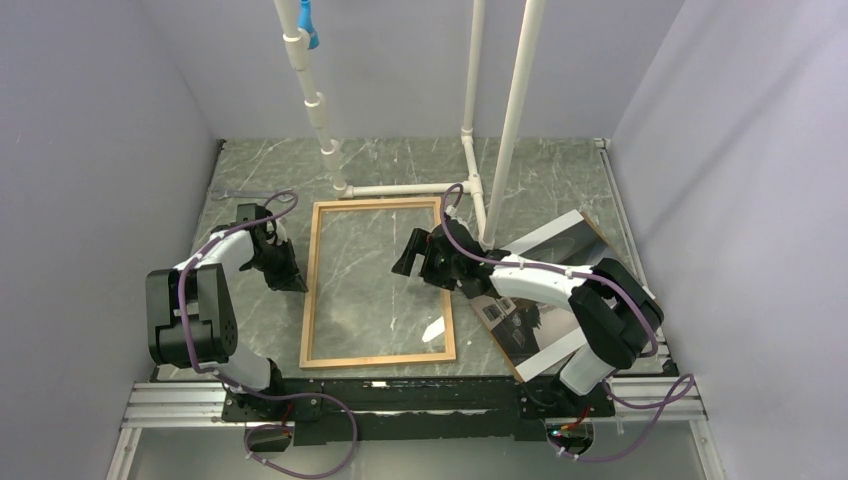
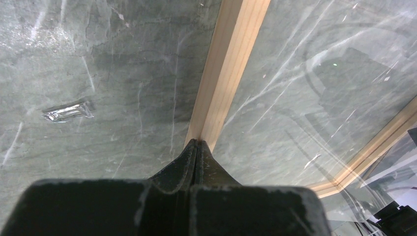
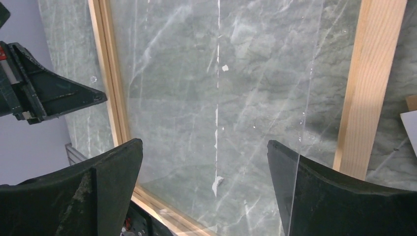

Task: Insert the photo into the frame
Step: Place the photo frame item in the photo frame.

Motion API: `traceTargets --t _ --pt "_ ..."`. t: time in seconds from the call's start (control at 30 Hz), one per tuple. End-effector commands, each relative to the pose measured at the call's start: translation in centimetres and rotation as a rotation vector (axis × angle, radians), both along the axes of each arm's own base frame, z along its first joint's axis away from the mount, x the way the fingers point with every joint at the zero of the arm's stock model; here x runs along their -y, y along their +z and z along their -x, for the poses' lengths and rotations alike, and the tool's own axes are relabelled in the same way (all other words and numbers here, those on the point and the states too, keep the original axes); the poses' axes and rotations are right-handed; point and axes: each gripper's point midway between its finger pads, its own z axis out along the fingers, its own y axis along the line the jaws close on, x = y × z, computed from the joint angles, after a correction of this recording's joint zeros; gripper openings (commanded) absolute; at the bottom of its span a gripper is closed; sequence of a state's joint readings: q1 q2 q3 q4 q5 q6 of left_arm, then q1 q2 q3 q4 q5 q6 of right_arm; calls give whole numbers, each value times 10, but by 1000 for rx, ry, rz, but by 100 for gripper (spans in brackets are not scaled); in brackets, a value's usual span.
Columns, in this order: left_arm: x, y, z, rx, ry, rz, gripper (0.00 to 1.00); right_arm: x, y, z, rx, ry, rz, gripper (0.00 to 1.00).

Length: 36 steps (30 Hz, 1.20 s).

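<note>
Photo (image 1: 570, 242): we see it lying picture side up on the desk (image 1: 400, 165), right of the frame (image 1: 312, 290), its middle hidden under the right arm (image 1: 540, 282).
Frame: flat on the desk between the two arms, with marble showing through its opening.
Left pincer (image 1: 294, 282): fingers pressed together with nothing between them, tips at the frame's left strip.
Right pincer (image 1: 405, 262): spread wide and empty, above the frame's opening near its right strip.
</note>
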State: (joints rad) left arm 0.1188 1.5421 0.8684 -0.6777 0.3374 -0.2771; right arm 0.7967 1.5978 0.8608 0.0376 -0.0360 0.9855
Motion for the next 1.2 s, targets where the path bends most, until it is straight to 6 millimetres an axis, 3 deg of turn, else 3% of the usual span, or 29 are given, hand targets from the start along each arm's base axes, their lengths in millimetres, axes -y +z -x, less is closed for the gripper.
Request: traceTargets --t 0.0,0.43,0.97,1.17 --pt "6 2 -3 0 -15 20 0 -4 21 -13 60 -21 15 100" --pt "5 2 -3 1 -15 17 0 8 6 -19 33 -26 218 100" --pt "6 2 -3 2 -15 21 0 8 -4 -11 19 2 267 100" --pt "5 3 -3 4 -15 18 0 20 -21 -13 0 -17 393 100"
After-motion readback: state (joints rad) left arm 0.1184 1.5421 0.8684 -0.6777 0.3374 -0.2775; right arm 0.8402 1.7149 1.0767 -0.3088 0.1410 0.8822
